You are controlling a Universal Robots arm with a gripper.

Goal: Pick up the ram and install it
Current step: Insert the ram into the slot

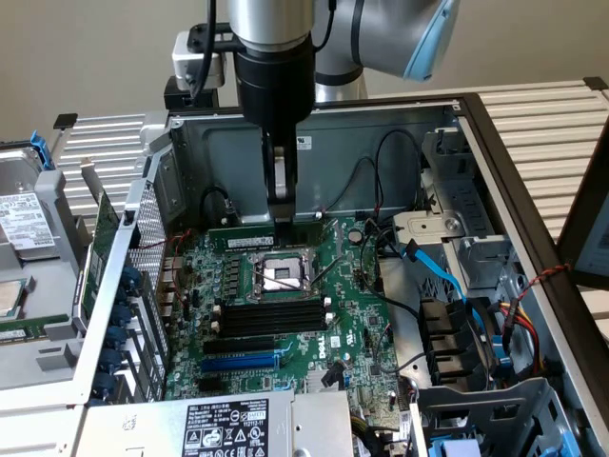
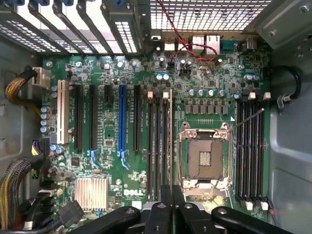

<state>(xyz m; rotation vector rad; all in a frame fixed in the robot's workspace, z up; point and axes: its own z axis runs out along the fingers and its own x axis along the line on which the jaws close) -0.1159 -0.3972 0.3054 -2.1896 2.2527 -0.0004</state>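
Observation:
The ram (image 1: 249, 231) is a long thin green stick lying level just under my fingertips, over the far side of the motherboard (image 1: 352, 324) behind the CPU socket (image 1: 283, 274). My gripper (image 1: 283, 217) reaches straight down into the open computer case and is shut on the ram's upper edge. In the wrist view the black fingers (image 2: 165, 204) sit pressed together, in line with the bank of long black memory slots (image 2: 160, 146) beside the CPU socket (image 2: 204, 156). Whether the ram touches a slot, I cannot tell.
Several empty black memory slots (image 1: 271, 317) and a blue expansion slot (image 1: 238, 362) lie nearer in the exterior view. Blue and black cables (image 1: 433, 271) crowd the exterior view's right. The case wall (image 1: 381, 124) stands behind the gripper. A labelled power supply (image 1: 224, 427) sits in front.

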